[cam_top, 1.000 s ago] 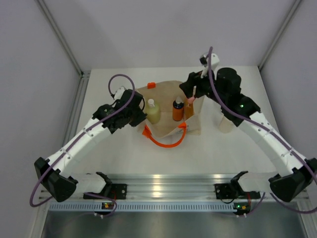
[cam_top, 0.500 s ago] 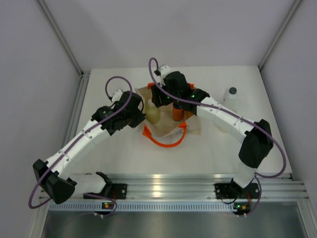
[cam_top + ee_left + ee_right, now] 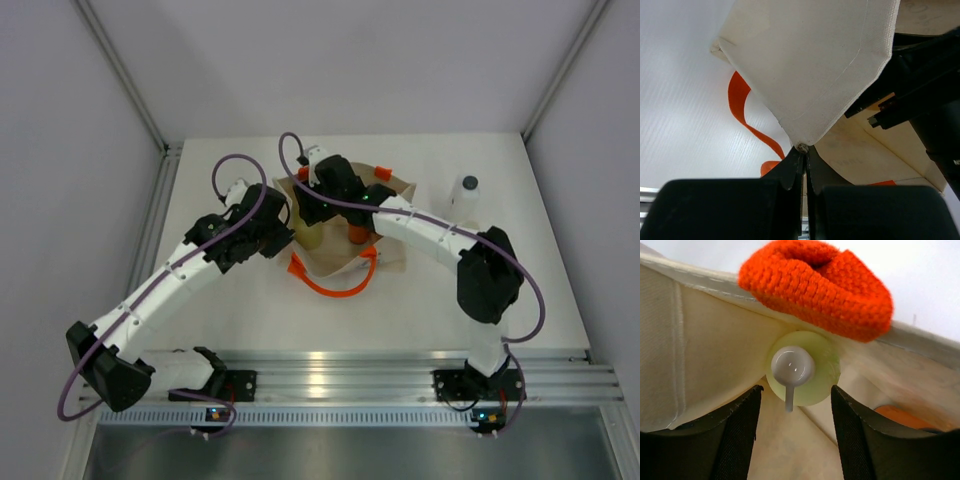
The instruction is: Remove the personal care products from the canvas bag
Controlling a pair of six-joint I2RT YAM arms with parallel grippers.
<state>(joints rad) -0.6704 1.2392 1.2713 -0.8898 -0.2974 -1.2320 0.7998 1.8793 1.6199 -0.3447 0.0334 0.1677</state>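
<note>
At bag mouth: left tool (image 3: 802,150) pinched on canvas bag (image 3: 805,65) corner, likely keeping it open; right tool (image 3: 796,400) spread wide above pale yellow-green bottle (image 3: 816,379) standing inside bag, poised for grasp.

Matt woven cloth canvas bag (image 3: 805,65), coarse orange webbing handle (image 3: 820,285), glossy white plastic cap (image 3: 792,366), smooth matt table (image 3: 675,110)
</note>
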